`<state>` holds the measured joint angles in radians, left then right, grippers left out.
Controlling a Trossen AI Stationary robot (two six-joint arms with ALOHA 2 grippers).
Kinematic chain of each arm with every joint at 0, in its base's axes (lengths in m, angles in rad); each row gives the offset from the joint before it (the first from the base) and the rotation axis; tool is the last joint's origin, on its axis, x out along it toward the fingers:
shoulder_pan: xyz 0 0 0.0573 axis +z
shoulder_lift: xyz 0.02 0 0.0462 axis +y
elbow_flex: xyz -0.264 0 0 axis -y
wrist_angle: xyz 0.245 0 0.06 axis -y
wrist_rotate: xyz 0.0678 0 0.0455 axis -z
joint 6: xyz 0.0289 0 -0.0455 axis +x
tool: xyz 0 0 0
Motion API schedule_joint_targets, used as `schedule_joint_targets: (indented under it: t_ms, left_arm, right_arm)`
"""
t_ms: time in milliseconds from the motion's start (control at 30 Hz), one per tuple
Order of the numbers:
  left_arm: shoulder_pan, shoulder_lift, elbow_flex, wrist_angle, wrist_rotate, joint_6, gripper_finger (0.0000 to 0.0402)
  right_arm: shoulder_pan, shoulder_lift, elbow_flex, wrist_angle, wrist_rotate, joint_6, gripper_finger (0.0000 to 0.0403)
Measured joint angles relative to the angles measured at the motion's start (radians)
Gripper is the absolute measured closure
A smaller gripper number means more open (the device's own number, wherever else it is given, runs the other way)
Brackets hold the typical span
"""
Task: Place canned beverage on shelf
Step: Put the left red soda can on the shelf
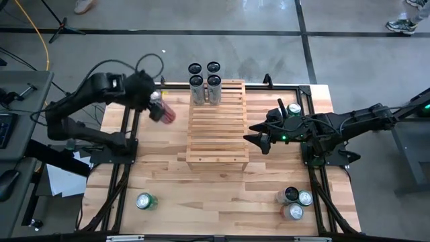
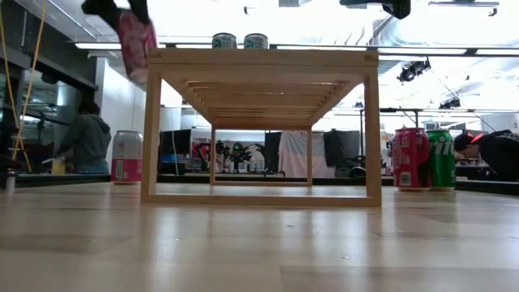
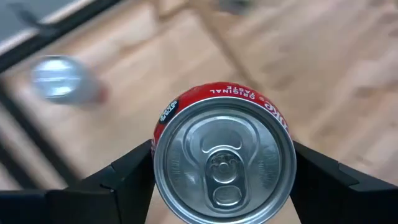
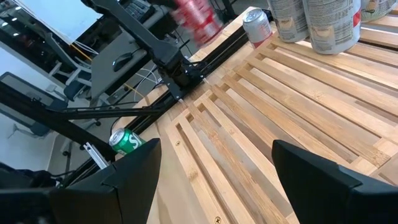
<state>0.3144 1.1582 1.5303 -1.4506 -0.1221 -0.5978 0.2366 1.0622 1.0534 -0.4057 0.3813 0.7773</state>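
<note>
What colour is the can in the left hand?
Red with a silver top; the can shows best in the left wrist view, gripped by the left hand.

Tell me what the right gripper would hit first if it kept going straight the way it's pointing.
Probably the shelf: the open right gripper points across its slats, with bare wood just ahead of its fingers. Its height is hard to judge.

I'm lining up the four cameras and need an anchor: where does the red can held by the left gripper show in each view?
High view: red can left of the shelf, in the left gripper.
Low view: top left, raised beside the shelf's left post.
Left wrist view: centre, lid facing the camera.
Right wrist view: top, blurred.
Shared landmark: the shelf.
</note>
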Motion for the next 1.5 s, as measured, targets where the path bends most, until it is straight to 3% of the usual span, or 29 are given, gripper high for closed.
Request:
schedule_joint_targets:
  t_ms: [233, 467, 633, 933, 1200, 1500]
  left_arm:
    - [-0.247, 0.103, 0.059, 0.072, -0.001, -0.056, 0.0123]
    - [-0.244, 0.338, 0.348, -0.008, -0.114, 0.146, 0.0123]
    - [-0.2, 0.482, 0.489, -0.105, -0.11, 0.284, 0.0123]
    - [-0.169, 0.61, 0.543, -0.095, -0.108, 0.403, 0.0123]
    - [-0.169, 0.63, 0.544, -0.09, -0.184, 0.446, 0.0123]
    - [-0.157, 0.629, 0.544, -0.063, -0.155, 0.474, 0.0123]
  right_arm:
    - [0.0, 0.0, 0.0, 0.0, 0.0, 0.0, 0.0111]
    - [0.0, -0.001, 0.0, 0.0, 0.007, 0.001, 0.0111]
    - [0.0, -0.001, 0.0, 0.0, 0.008, 0.002, 0.0111]
    - [0.0, -0.001, 0.0, 0.0, 0.008, 0.004, 0.0111]
    - [0.0, -0.001, 0.0, 0.0, 0.008, 0.008, 0.0111]
    - [0.0, -0.001, 0.0, 0.0, 0.008, 0.008, 0.0111]
